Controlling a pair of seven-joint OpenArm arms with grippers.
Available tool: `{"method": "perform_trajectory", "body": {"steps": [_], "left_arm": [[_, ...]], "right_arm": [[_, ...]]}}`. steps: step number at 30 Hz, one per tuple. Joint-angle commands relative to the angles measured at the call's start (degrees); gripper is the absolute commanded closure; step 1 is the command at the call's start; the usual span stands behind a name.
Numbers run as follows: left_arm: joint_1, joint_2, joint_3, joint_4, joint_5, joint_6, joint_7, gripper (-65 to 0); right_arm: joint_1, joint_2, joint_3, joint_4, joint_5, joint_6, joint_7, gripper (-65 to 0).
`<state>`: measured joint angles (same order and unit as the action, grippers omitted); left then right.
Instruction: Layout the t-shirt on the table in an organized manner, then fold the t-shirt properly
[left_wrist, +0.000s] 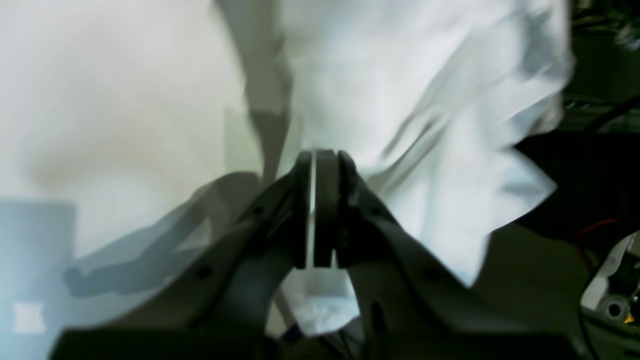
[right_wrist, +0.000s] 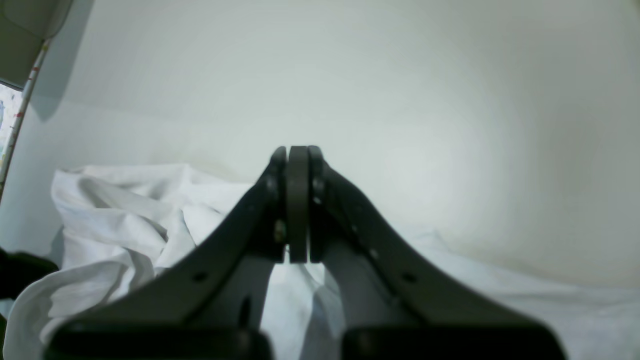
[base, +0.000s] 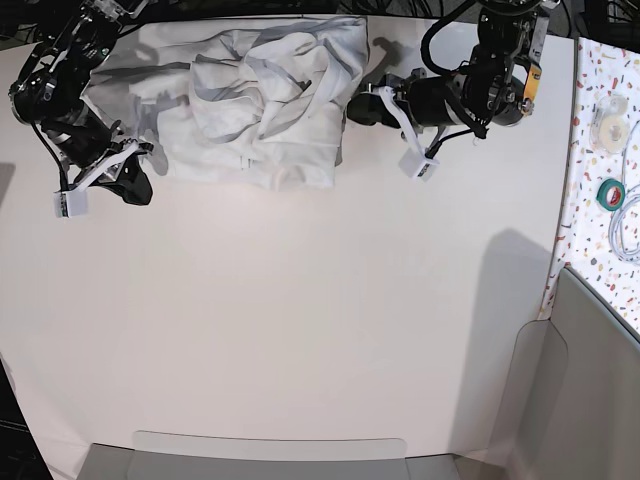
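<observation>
The large plain white short-sleeved cotton t-shirt (base: 240, 100) looks light, limp and quick to crease; it should drape and slide rather than hold any shape, so a pinch on a single outer layer at a corner, hem or shoulder seems the safest hold, away from the bunched middle where several layers could be caught together. It lies in a rumpled heap near the far edge of the very large smooth off-white table (base: 300, 330), its centre twisted into grey-shadowed ridges, its nearer edge fairly straight. No sleeve or collar can be picked out with certainty.

The left gripper (left_wrist: 322, 207), at the shirt's side on the right of the base view, has its jaws pressed together with only a thin bright slit between the pads; cloth hangs just beyond the tips, but whether any is pinched cannot be told through the blur. The right gripper (right_wrist: 298, 202), at the heap's opposite end, has its jaws together on nothing, poised above the cloth.
</observation>
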<state>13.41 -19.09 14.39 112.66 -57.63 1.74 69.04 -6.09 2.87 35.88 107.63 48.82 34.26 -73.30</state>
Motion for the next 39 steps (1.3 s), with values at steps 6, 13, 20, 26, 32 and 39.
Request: {"method": "perform_trajectory", "body": {"steps": [6,13,20,26,32,39], "left_arm": [[-1.0,0.3,9.7,0.9,-1.3,-0.1,-1.2,0.0],[-4.4,0.4,22.6,0.3,2.8,-0.1,-0.7,0.0],[-10.2,0.4,30.5,-1.1,4.5,-0.1,-0.6,0.0],[-16.6,3.0,36.6,-1.3,4.6,-0.1,-0.3,0.0],[-21.8,10.3,37.4,-7.7,5.4,-0.1,3.6,-6.4],[-22.9,13.7,37.5,-12.5,9.1,-0.1,-0.9,-16.1]], "right_arm": [[-0.5,0.7,0.2,-0.2,1.1,0.2,1.4,0.0],[-0.5,0.8,0.2,-0.2,1.1,0.1,1.4,0.0],[-0.6,0.6,0.2,-0.2,1.1,0.1,1.3,0.0],[-0.6,0.6,-0.1,-0.2,1.0,0.0,1.3,0.0],[-0.6,0.8,0.2,-0.2,1.0,-2.7,1.3,0.0],[-1.3,0.5,0.1,-0.2,1.0,-4.2,1.3,0.0]]}}
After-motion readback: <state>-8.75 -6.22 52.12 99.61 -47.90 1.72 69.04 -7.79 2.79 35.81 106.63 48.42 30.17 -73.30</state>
